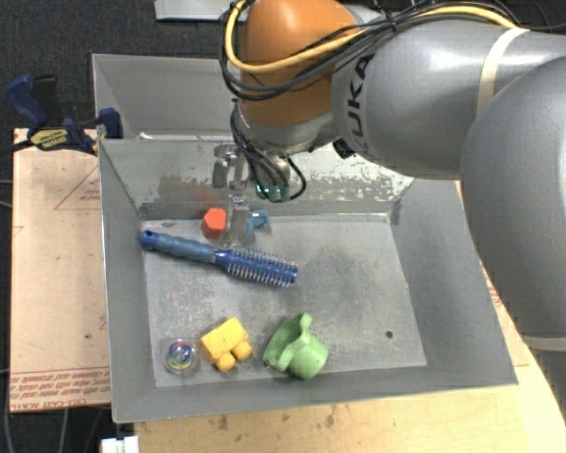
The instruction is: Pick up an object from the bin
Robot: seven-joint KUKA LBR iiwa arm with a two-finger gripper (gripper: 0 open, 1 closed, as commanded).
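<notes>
The arm (434, 92) reaches in from the right and bends down over the back of the grey bin (358, 295), its wrist capped by a rounded orange cover (288, 45) with yellow and black cables looped round it. The gripper (238, 210) hangs low near the foot of the back wall, left of the bin's middle. Whether it is open or closed cannot be told from this angle (the wrist and its own body hide much of it), and nothing can be seen held in it.

Two small things lie right at its tip. A small orange block (214, 221) sits just to the left of it, on the bin floor close to the back wall. A small pale blue piece (258, 220) lies just to the right of it, and whether either one touches the gripper cannot be made out.

Just in front of these, a blue hairbrush (222, 258) lies slantwise across the floor, handle toward the left wall and bristled head toward the middle.

Along the front wall, well apart from the gripper, three more things lie in a row: a small glassy ball (179, 355) at the left, a yellow block (225, 343) beside it, and a green cup (297, 349) tipped on its side.
</notes>
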